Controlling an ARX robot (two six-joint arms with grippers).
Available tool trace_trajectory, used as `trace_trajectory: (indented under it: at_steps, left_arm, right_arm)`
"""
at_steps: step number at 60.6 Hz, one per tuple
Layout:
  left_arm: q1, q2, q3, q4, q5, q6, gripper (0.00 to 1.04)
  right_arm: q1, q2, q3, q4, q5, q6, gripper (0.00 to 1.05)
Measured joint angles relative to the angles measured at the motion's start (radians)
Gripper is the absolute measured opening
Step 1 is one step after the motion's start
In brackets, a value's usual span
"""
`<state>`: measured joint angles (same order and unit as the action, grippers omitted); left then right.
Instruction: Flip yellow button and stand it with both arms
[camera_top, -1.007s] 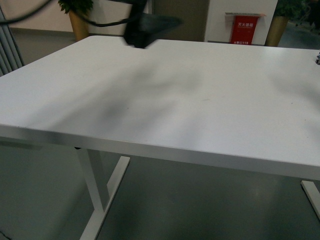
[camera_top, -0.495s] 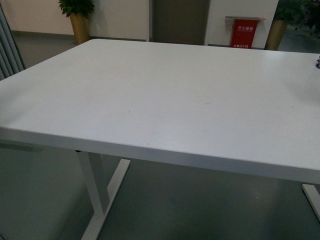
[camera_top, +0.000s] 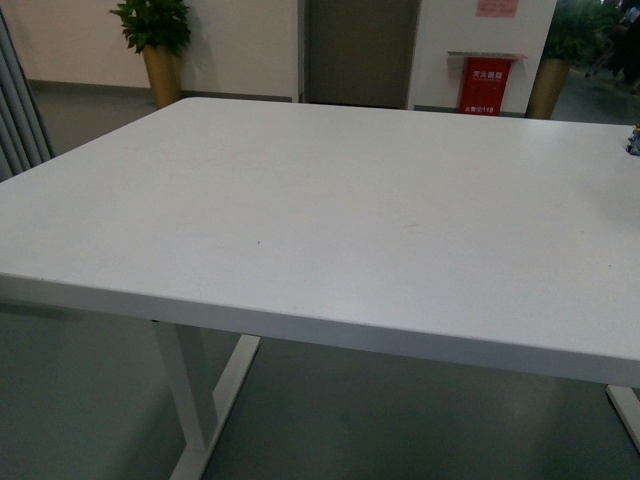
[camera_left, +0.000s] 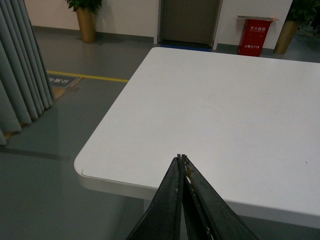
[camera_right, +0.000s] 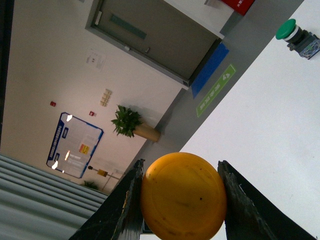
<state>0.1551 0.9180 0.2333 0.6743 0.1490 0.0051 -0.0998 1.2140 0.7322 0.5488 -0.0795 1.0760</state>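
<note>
The right end effector (camera_right: 181, 166) grips the yellow button (camera_right: 183, 197) between its two dark fingers. The round cap faces the wrist camera and its body is hidden behind it. Beyond it, on the white desk (camera_right: 260, 125), sits a green-capped button (camera_right: 296, 36), well apart. The left end effector (camera_left: 181, 158) is pinched together and holds nothing — it hangs at the desk's near edge, towards the left corner
</note>
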Motion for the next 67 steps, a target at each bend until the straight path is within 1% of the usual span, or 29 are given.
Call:
trace_trajectory:
  at_steps: [16,19,20,27,42,49,67]
  left_arm:
    - [-0.064,-0.166,-0.113,-0.049,-0.061,-0.005,0.04]
    - [-0.107,-0.201,-0.129,-0.07,-0.13,-0.007,0.04]
    - [-0.121,-0.213,-0.134,-0.077,-0.139,-0.007,0.04]
    - [-0.152,-0.274,-0.157,-0.113,-0.144,-0.007,0.04]
    - [-0.155,-0.396,-0.191,-0.201,-0.148,-0.007,0.04]
    - [-0.155,-0.424,-0.209,-0.183,-0.149,-0.007,0.04]
    - [-0.155,-0.564,-0.209,-0.318,-0.149,-0.007,0.04]
  right_arm:
    - [0.017,-0.025,0.024,-0.046,0.011,-0.007,0.38]
    - [0.027,-0.027,0.033,-0.055,0.016,-0.009,0.38]
    - [0.028,-0.028,0.034,-0.056,0.017,-0.01,0.38]
    - [0.039,-0.035,0.043,-0.068,0.018,-0.018,0.38]
    - [0.041,-0.037,0.044,-0.075,0.024,-0.027,0.38]
    - [0.046,-0.036,0.044,-0.075,0.031,-0.029,0.38]
    - [0.065,-0.034,0.044,-0.076,0.037,-0.033,0.38]
